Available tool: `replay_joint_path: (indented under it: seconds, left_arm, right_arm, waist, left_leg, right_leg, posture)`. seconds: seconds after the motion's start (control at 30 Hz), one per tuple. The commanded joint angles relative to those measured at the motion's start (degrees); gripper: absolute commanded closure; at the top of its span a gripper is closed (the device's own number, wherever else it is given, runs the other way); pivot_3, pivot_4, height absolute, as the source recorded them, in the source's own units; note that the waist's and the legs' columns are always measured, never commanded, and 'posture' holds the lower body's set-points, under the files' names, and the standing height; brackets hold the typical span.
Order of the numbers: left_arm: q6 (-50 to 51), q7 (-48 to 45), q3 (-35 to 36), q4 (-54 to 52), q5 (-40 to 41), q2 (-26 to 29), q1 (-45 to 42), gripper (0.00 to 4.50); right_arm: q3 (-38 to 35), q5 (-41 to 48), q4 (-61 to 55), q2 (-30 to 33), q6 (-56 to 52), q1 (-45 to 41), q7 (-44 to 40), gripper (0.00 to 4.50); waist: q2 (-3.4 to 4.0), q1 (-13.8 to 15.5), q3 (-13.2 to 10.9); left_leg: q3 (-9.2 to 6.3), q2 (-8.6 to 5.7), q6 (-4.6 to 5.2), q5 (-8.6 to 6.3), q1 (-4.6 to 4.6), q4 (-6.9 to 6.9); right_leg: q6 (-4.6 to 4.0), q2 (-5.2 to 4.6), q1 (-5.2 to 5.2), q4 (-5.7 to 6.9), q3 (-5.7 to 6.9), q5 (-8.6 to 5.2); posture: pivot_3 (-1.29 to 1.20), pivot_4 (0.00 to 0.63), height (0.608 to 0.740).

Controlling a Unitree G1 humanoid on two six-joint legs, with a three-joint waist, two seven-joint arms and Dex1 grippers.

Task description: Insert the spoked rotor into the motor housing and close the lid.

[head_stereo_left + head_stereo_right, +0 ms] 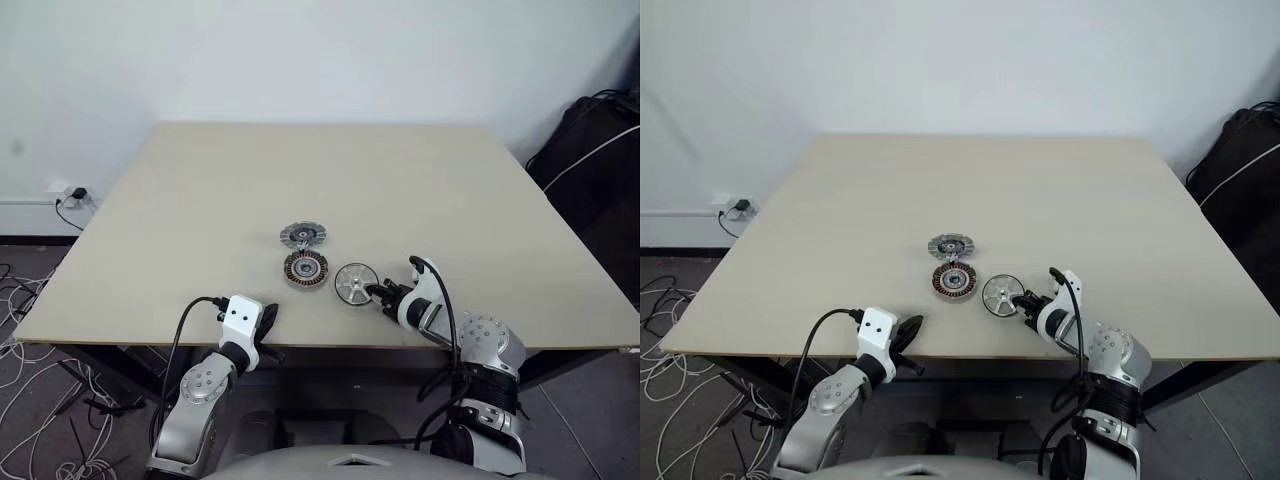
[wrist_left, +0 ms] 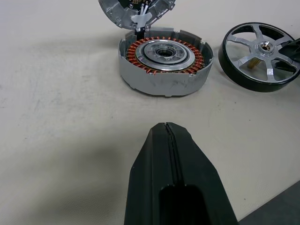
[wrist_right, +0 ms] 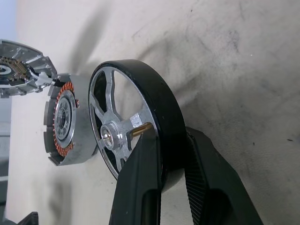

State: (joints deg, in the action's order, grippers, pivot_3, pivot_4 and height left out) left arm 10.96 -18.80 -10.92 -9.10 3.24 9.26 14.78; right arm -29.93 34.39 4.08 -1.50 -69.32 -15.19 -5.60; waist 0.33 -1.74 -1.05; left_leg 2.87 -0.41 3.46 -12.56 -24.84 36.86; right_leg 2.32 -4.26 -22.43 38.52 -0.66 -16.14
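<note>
- Your right tool (image 3: 161,187) pinches the rim of the black-rimmed silver spoked rotor (image 3: 126,124), one finger inside, one outside.
- Rotor sits on the beige counter (image 1: 200,200), just right of the round metal motor housing with copper windings (image 1: 306,269).
- Round silver-grey lid (image 1: 302,236) lies just behind the housing.
- Your left tool (image 2: 171,154) is fully closed, empty, near the housing's front.

The left gripper (image 2: 168,129) hovers low with jaws pressed together; the right gripper (image 3: 168,154) angles downward, jaws clamped on the spoked rotor's (image 3: 129,122) rim.
</note>
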Motion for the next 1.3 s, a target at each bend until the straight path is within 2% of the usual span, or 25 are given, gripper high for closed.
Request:
replay_joint_path:
  seconds: [0.03,0.27,0.43,0.77,1.3]
  left_arm:
    - [-0.25,-0.15,-0.32,-1.10,0.03,0.12,-0.31,4.50]
    - [-0.59,-0.04,-0.46,-1.47,0.04,0.05,-0.07,4.50]
    - [-0.81,0.23,-0.54,-1.65,0.05,-0.19,0.43,4.50]
    - [-1.33,0.63,-0.45,-1.39,0.00,-0.50,0.50,4.50]
    - [-3.00,0.23,-0.61,-1.27,0.09,-0.51,0.32,4.50]
  right_arm:
    - [-1.41,3.51,-4.14,-2.62,1.11,-2.51,2.14,4.13]
    - [-2.04,8.95,-10.22,-8.62,-3.21,-6.40,8.56,4.13]
    - [-0.70,11.72,-11.39,-10.72,-5.50,-7.47,11.75,4.13]
    - [2.49,13.12,-5.61,-12.31,-5.23,-8.59,15.66,4.13]
    - [8.22,13.51,5.37,-11.23,2.17,-12.90,13.83,4.13]
  waist:
    - [0.05,-0.08,-0.03]
    - [0.13,-0.21,-0.09]
    - [0.13,0.00,-0.09]
    - [0.15,-0.29,-0.09]
    - [0.15,-0.36,-0.09]
  left_leg:
    - [0.00,0.00,0.00,0.00,-0.02,-0.02]
    - [0.00,0.00,0.00,0.00,-0.09,-0.04]
    - [0.00,-0.01,0.05,-0.02,-0.17,-0.08]
    - [0.01,-0.03,0.08,-0.02,-0.19,-0.28]
    - [0.07,-0.05,0.19,0.04,-0.17,-0.28]
  right_leg:
    - [0.00,0.00,-0.03,0.00,-0.01,0.00]
    - [0.03,0.00,-0.10,-0.01,0.00,0.02]
    - [0.07,-0.02,-0.09,-0.20,0.01,0.04]
    - [0.09,-0.01,-0.09,-0.44,0.01,0.06]
    - [0.32,0.00,-0.05,-0.51,-0.01,0.20]
  posture:
    - [0.00,0.000,0.740]
    - [0.00,0.000,0.740]
    - [0.00,0.000,0.740]
    - [0.00,0.000,0.740]
    - [0.00,0.000,0.740]
